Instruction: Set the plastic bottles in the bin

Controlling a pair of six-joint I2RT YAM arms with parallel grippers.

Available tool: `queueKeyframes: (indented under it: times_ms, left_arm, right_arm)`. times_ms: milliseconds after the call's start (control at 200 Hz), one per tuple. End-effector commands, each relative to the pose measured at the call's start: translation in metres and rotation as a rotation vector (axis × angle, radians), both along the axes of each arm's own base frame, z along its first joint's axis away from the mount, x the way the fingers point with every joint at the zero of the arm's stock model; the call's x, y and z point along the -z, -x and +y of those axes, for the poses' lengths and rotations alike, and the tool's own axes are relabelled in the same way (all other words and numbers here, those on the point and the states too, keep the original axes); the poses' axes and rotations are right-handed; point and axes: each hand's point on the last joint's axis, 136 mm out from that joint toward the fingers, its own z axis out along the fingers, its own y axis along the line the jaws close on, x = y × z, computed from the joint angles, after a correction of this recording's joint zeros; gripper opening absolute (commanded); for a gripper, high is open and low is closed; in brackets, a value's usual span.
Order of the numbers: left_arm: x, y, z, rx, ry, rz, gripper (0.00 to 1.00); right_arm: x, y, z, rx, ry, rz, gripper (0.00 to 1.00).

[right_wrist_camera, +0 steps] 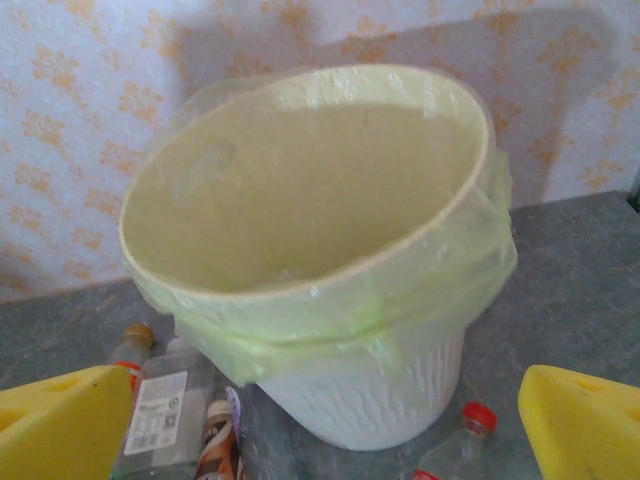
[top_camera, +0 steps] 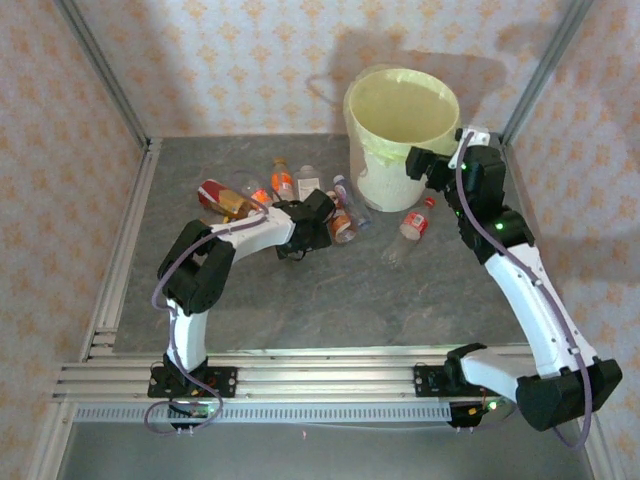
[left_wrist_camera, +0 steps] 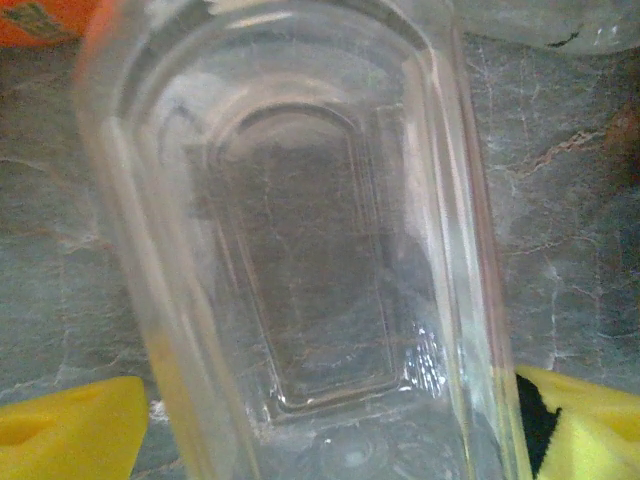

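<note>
Clear bottle (left_wrist_camera: 320, 250) lengthwise between claw fingers (left_wrist_camera: 70, 430)

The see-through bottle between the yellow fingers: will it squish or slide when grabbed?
Probably light: the clear bottle looks empty, the table showing through it. Its glossy walls may flex and slip against the yellow fingers. Flat panelled sides likely resist rolling.

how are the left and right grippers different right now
The left gripper sits low over the bottle pile; the right gripper is raised beside the bin, facing its rim. The left fingers straddle a clear bottle lying on the table; the right fingers have nothing between them. Shared: both have yellow fingers standing apart, neither visibly clamped on anything.
</note>
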Motion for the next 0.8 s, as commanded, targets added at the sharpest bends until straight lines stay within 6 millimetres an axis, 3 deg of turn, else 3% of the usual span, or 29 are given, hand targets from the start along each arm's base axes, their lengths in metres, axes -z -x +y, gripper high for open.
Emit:
queueKeyframes:
  times_ms: [0,165,415,440,565,796]
  left_arm:
    - [0.009,-0.002,-0.010,0.055,0.000,-0.015,0.86]
    - [0.017,0.000,-0.008,0.054,-0.004,-0.014,0.75]
    - [-0.002,0.006,0.005,0.087,-0.069,-0.069,0.53]
    - [-0.016,0.005,0.006,0.088,-0.059,-0.100,0.52]
    - [-0.043,0.009,0.009,0.130,-0.035,-0.178,0.45]
    - [-0.120,0.016,-0.020,0.388,0.150,-0.428,0.44]
  right_arm:
    - [-0.002,0.008,-0.014,0.068,0.006,-0.005,0.99]
    - [-0.007,0.008,-0.021,0.101,0.029,-0.009,0.99]
    - [-0.008,0.007,-0.023,0.114,0.019,-0.016,0.99]
    - [-0.006,0.007,-0.023,0.116,0.023,-0.011,0.99]
    - [-0.004,0.008,-0.020,0.099,0.016,0.008,0.99]
    - [-0.005,0.010,0.007,-0.036,-0.085,0.023,0.99]
